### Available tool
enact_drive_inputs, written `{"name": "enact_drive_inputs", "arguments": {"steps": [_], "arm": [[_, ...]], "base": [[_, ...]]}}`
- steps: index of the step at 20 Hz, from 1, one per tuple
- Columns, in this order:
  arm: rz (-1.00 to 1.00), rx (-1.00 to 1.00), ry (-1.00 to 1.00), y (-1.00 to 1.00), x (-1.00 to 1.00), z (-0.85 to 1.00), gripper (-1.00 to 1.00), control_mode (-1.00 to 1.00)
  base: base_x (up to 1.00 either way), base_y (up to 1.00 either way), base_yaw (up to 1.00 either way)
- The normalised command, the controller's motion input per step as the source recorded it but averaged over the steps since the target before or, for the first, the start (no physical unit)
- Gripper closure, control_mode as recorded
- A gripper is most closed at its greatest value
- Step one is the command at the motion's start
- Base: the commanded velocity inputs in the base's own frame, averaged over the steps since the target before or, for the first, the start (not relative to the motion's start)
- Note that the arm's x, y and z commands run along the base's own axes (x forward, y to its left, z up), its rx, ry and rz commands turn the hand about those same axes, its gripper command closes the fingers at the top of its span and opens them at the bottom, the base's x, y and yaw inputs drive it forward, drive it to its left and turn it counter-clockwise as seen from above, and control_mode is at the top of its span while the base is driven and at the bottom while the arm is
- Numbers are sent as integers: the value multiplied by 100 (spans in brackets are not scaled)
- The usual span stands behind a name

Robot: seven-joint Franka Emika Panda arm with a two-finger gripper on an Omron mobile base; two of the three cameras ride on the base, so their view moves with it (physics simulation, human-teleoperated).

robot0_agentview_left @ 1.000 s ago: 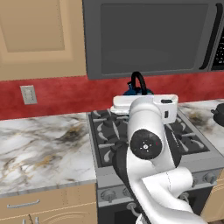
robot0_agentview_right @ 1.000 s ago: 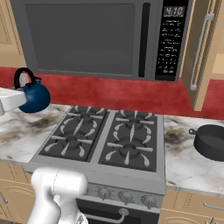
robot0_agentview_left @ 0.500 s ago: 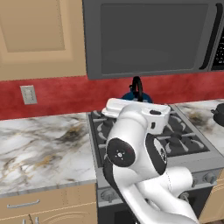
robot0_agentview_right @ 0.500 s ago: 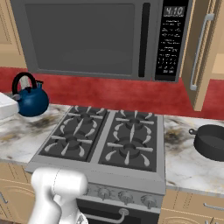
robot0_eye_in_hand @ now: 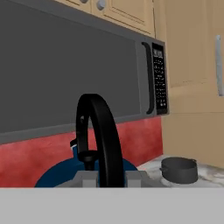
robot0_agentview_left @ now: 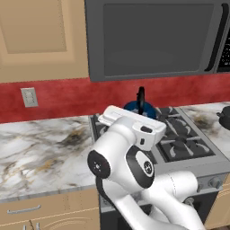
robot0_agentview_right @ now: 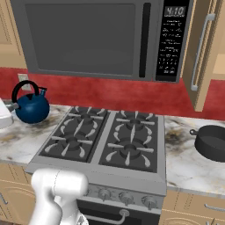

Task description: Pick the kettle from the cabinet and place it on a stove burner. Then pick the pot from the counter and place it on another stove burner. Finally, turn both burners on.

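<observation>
Tool pinches kettle handle, carrying it upright.

Even, flat rendered light, moderately bright; no visible source. Shadows soft and faint. Dull sheen on microwave door, small highlight on kettle, pale gloss along its handle in hand view. Base views sharp edge to edge, no bending. Hand view softer, slightly blurred; pot hazy.
</observation>
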Motion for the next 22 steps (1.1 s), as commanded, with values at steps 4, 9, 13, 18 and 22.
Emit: {"name": "enact_drive_inputs", "arguments": {"steps": [4, 9, 13, 18, 22], "arm": [[-14, 2, -4, 1, 8, -26, 100, -100], [-11, 1, -2, 3, 27, -23, 100, -100], [-9, 0, 0, 5, 41, -18, 100, -100], [-6, 0, 0, 7, 44, -18, 100, -100], [-6, 0, 0, 5, 41, -23, 100, -100]], "base": [[0, 0, 0], [0, 0, 0], [0, 0, 0], [0, 0, 0], [0, 0, 0]]}}
